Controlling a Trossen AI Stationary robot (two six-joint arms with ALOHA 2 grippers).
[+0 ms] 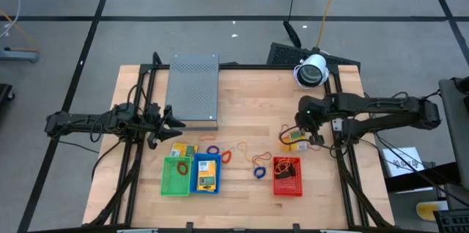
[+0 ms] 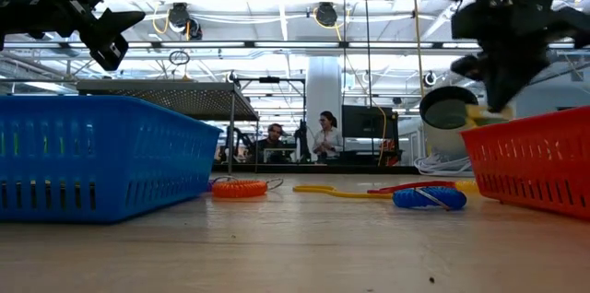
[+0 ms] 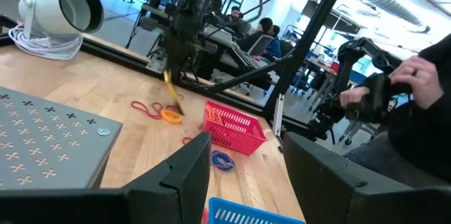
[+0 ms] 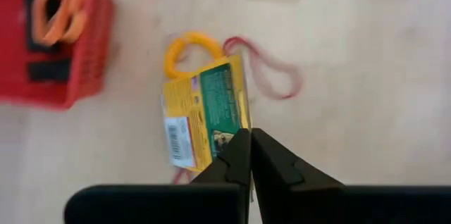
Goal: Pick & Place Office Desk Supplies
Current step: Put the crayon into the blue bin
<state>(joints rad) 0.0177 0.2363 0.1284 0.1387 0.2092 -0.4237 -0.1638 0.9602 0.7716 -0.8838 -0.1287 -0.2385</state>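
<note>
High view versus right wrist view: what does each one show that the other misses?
Only the high view shows the left gripper open beside the grey perforated box, plus the green basket and blue basket. Only the right wrist view shows the right gripper shut on the yellow packet's edge, with its barcode label. Both show the red basket and that packet among rubber-band loops.

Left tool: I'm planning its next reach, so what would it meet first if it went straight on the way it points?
Probably the right gripper and the yellow packet it holds, straight ahead of the open left tool; the blue rubber band lies nearer but low on the table and off that line, though depth is uncertain.
</note>
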